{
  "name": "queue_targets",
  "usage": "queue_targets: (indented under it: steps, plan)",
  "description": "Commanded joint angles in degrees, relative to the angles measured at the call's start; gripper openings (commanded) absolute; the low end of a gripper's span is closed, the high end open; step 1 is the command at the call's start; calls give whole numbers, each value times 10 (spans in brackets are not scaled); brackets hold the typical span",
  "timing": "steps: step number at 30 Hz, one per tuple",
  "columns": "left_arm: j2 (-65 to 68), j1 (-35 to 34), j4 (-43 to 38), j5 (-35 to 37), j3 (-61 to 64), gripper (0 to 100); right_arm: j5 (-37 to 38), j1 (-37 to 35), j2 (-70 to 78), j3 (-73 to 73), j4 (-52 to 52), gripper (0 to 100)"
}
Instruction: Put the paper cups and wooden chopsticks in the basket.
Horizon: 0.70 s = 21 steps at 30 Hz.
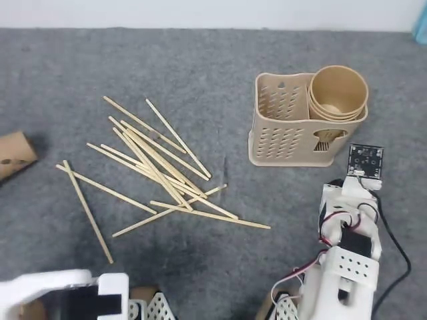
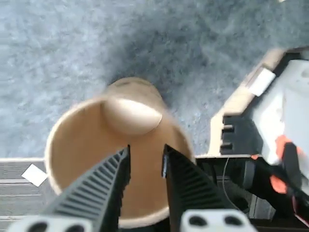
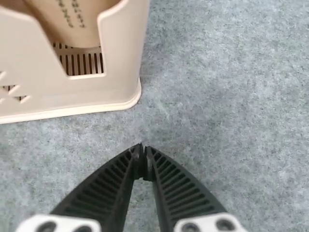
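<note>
**A:** How is the right arm (image 1: 350,250) posed?

**B:** It comes up from the lower right of the high view with its forearm pointing up the frame. Its wrist ends just below the lower right corner of the basket (image 1: 283,140).

**A:** And its pincer?

**B:** The right gripper (image 3: 143,151) is clenched with the tips touching and nothing between them. It points down at the grey carpet (image 3: 231,72), near the basket's corner.

**A:** The left side?

**B:** The left arm (image 1: 63,290) is a white block along the bottom left edge. The left gripper (image 2: 146,150) sits at the mouth of a paper cup (image 2: 130,113), which opens toward the wrist camera. I can't tell whether it grasps the cup.

**A:** Where are the other things?

**B:** The stacked cups (image 1: 338,92) stand in the basket's right compartment, in the upper right of the frame. The chopsticks (image 1: 155,163) lie scattered and crossed on the carpet at centre left, well apart from the basket. Another cup (image 1: 13,155) lies on its side at the left edge.
</note>
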Motion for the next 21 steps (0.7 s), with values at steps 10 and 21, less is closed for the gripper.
queue_targets:
  steps: [10,21]
  plan:
    - [-24,117,-298,194,173,9,12,-3,-16,-4,-7,14]
    - [-21,170,-385,367,179,12,12,-2,-16,-4,-11,13]
